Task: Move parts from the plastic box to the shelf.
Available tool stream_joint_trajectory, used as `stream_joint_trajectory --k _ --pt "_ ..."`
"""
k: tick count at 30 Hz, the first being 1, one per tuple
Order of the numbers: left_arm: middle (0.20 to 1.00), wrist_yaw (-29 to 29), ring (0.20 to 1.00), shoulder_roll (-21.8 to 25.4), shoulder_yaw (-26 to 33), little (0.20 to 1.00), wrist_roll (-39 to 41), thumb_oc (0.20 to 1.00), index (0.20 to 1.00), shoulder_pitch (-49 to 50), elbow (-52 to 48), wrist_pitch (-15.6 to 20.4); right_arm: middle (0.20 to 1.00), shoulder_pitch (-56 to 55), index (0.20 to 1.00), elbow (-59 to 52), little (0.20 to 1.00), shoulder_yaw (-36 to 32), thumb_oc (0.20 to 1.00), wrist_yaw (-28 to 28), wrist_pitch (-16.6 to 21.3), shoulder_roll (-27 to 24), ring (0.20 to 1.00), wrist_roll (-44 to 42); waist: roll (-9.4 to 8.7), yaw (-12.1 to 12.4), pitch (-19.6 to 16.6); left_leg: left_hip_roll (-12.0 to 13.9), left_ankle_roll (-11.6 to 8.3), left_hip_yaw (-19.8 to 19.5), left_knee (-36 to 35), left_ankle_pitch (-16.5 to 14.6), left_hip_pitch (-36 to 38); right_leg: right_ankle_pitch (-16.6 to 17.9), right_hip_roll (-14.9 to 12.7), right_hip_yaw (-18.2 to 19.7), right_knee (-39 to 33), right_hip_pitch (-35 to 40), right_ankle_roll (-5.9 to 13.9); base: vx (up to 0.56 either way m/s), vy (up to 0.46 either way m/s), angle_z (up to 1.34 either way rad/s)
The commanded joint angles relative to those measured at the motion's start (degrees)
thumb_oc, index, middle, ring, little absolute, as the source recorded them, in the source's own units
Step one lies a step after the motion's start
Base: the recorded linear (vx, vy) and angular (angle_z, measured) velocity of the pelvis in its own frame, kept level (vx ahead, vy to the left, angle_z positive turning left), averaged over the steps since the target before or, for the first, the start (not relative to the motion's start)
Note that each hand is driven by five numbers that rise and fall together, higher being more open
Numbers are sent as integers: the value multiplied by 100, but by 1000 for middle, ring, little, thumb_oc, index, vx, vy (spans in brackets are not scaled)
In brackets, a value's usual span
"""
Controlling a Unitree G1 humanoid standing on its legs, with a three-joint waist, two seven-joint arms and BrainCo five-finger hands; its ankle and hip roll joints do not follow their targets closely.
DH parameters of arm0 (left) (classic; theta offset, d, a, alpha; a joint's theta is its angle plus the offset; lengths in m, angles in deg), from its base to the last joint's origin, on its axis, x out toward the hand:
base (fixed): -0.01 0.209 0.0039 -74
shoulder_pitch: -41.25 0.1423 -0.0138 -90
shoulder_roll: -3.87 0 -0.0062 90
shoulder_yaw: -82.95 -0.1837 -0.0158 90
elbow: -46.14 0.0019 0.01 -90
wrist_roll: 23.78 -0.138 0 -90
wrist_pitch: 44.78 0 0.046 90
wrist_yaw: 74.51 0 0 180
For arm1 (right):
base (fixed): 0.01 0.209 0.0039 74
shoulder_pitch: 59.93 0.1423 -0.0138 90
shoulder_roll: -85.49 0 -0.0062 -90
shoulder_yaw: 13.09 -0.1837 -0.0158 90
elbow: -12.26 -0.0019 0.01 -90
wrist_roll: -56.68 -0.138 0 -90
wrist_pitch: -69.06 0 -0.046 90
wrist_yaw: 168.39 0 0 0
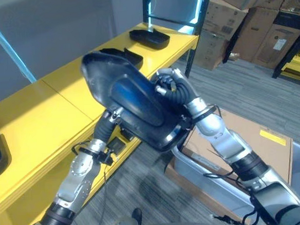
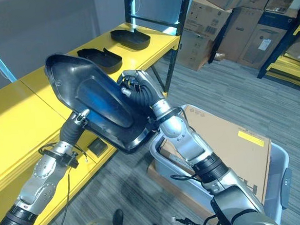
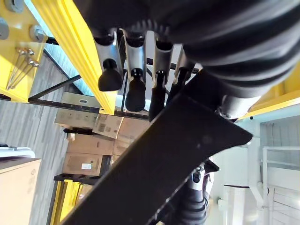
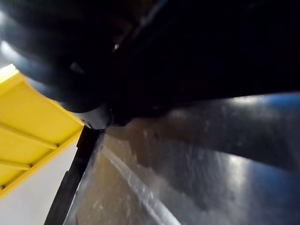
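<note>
Both hands carry the black part (image 2: 100, 103) above the shelf's (image 1: 47, 114) front edge: right hand (image 1: 175, 87) curled round its rim, left hand (image 2: 80, 119) underneath, grip unreadable. Tilted, it could slide off.

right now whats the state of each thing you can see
black part: lifted, tilted, held between both hands above the shelf edge
left hand: under the part, fingers curled
right hand: curled on the part's rim
yellow shelf: three black parts resting on it
plastic box: on the floor, open
</note>
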Motion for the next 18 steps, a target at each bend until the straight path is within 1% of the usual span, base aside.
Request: stream_joint_trajectory --k 1,2,3,4,6,7,8,12,14,18 --pt "200 -210 200 87 448 200 -696 200 200 -137 314 347 200 -261 200 -1534 200 -367 200 204 976 221 200 -731 -89 127 -438 544 -378 431 235 -926 391 -1081 -94 43 1050 -396 570 -46 -23 2" --pt "200 -314 200 56 533 200 -881 200 200 -100 307 388 200 -353 200 -1633 200 -388 200 232 995 208 200 -745 -88 120 -438 544 -382 429 232 -926 391 -1083 -96 45 1053 -398 569 -15 -19 5" --pt "200 -314 200 56 533 200 -882 200 200 -100 307 388 200 -353 200 -1633 200 -388 200 232 995 208 200 -745 -88 120 -438 544 -382 429 232 -926 390 -1083 -96 45 1053 -398 569 -23 -28 5" --pt "200 -718 200 40 780 200 -1611 200 200 -76 304 524 200 -606 200 -1737 200 -426 200 186 1038 237 200 -695 -98 112 -425 542 -387 419 241 -933 390 -1090 -95 59 1061 -408 562 -24 -32 3" --pt "200 -1050 200 -23 973 200 -2126 200 200 31 254 574 200 -907 200 -1849 200 -496 200 110 1067 250 200 -608 -111 98 -413 547 -391 418 252 -940 377 -1098 -99 66 1067 -418 562 -17 -21 0" --pt "200 -1050 200 -23 973 200 -2126 200 200 31 254 574 200 -907 200 -1849 200 -496 200 110 1067 250 200 -608 -111 98 -413 547 -391 418 252 -940 377 -1098 -99 66 1067 -418 562 -51 -46 0" --pt "200 -1428 200 -60 1139 200 -2857 200 200 155 219 574 200 -1267 200 -1861 200 -477 200 -18 1099 202 200 -429 -117 78 -378 556 -391 415 271 -950 352 -1110 -99 73 1101 -464 563 -42 -36 1" --pt "200 -1642 200 -82 1234 200 -3119 200 200 250 158 654 200 -1417 200 -1787 200 -413 200 -102 1125 173 200 -348 -115 60 -361 564 -393 430 305 -966 334 -1122 -98 88 1138 -499 561 -40 -38 0" --pt "200 -1866 200 -55 1335 200 -3421 200 200 356 101 732 200 -1470 200 -1713 200 -320 200 -197 1154 152 200 -244 -123 80 -340 578 -394 455 347 -992 338 -1134 -90 114 1157 -506 558 -33 -57 -5" --pt "200 -2095 200 -15 1479 200 -3401 200 200 472 -79 948 200 -1226 200 -1655 200 -171 200 -295 1253 162 200 -272 -136 186 -271 606 -403 398 575 -1038 249 -1148 -59 173 1170 -513 544 -38 -54 -10"
